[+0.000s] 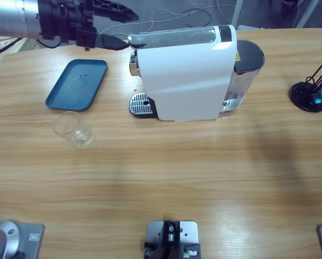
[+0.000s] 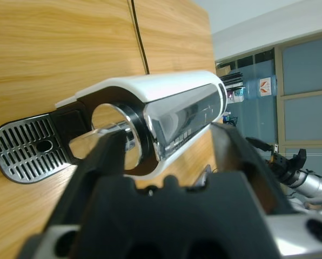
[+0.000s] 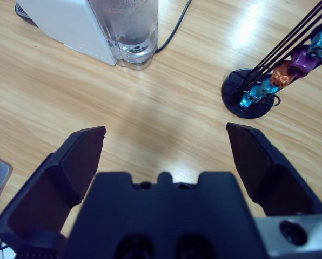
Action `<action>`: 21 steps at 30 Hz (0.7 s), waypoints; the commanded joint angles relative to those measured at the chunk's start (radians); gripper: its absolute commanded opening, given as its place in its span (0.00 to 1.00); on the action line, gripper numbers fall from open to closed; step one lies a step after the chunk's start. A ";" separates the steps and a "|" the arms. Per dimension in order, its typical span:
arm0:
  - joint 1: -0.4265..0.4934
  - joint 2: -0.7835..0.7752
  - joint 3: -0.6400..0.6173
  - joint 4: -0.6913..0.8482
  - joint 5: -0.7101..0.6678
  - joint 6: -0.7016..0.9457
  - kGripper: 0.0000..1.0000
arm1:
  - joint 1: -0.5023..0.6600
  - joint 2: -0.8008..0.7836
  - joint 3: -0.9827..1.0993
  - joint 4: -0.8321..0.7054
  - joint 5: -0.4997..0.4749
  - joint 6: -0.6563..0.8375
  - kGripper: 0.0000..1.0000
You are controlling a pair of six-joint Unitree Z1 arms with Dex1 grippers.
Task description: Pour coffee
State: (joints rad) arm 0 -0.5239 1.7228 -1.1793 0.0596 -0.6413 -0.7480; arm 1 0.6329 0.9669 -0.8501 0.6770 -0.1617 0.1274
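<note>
Left end effector (image 1: 113, 42) spread wide around the silver lever (image 2: 185, 113) on top of the white coffee machine (image 1: 188, 75), not clamping anything; right end effector (image 3: 166, 148) gaping too, hovering over bare worktop (image 3: 150, 108) near the capsule stand (image 3: 253, 94). No coffee visible anywhere, and glass tumbler (image 1: 74, 128) sitting empty beside the blue tray (image 1: 77, 83), well apart from the drip grille (image 1: 140, 104). Big risk: brewing before moving the glass, so straight onto the grille, or slipping off that slick lever.

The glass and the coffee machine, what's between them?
High view: only bare table between the glass and the coffee machine; the blue tray sits further back.
</note>
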 commanded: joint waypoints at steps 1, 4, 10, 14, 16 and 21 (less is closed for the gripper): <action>-0.007 0.043 0.029 -0.010 -0.021 -0.011 0.00 | 0.011 0.024 0.028 -0.011 -0.007 -0.012 1.00; -0.007 0.047 0.028 -0.010 -0.032 -0.011 0.00 | 0.011 0.024 0.028 -0.011 -0.007 -0.012 1.00; -0.021 0.030 0.027 -0.006 -0.038 -0.011 0.00 | 0.011 0.022 0.029 -0.013 -0.014 -0.013 1.00; -0.034 -0.001 -0.001 -0.002 -0.034 -0.012 0.00 | 0.011 0.021 0.032 -0.014 -0.017 -0.014 1.00; -0.036 -0.022 -0.034 0.015 -0.032 -0.013 0.00 | 0.011 0.021 0.032 -0.016 -0.020 -0.014 1.00; -0.057 -0.088 -0.208 0.140 0.006 -0.012 0.00 | 0.011 0.021 0.032 -0.016 -0.025 -0.014 1.00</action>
State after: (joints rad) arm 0 -0.5275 1.7247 -1.1977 0.0860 -0.6582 -0.7480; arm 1 0.6329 0.9669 -0.8487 0.6712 -0.1673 0.1273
